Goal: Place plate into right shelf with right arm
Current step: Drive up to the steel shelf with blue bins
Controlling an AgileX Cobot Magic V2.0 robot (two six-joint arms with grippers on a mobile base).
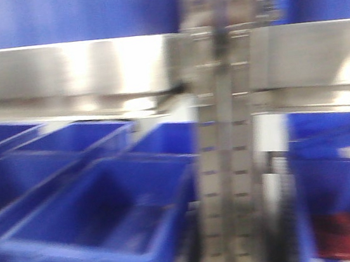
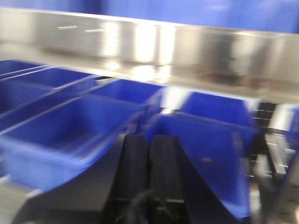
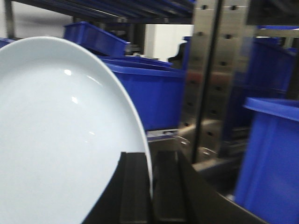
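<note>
Blue bins point(image 1: 98, 230) crowd every view, and the front one is badly blurred. We have the plate point(image 3: 56, 140) pinched by its rim in the right gripper point(image 3: 152, 161), jaws closed down on the edge, the plate standing nearly on edge left of an upright point(image 3: 210, 79). Our left gripper point(image 2: 148, 140) has its jaws pressed together on nothing. We judge this the carry. Next we probably swing right past the upright, level the plate and reach into the right shelf point(image 1: 306, 51). We can read no writing.

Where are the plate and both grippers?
plate point(image 3: 56, 140): right wrist view, its glossy face.
right gripper point(image 3: 151, 161): right wrist view, between fingertips, at the rim.
left gripper point(image 2: 149, 142): left wrist view, between closed fingertips.
</note>
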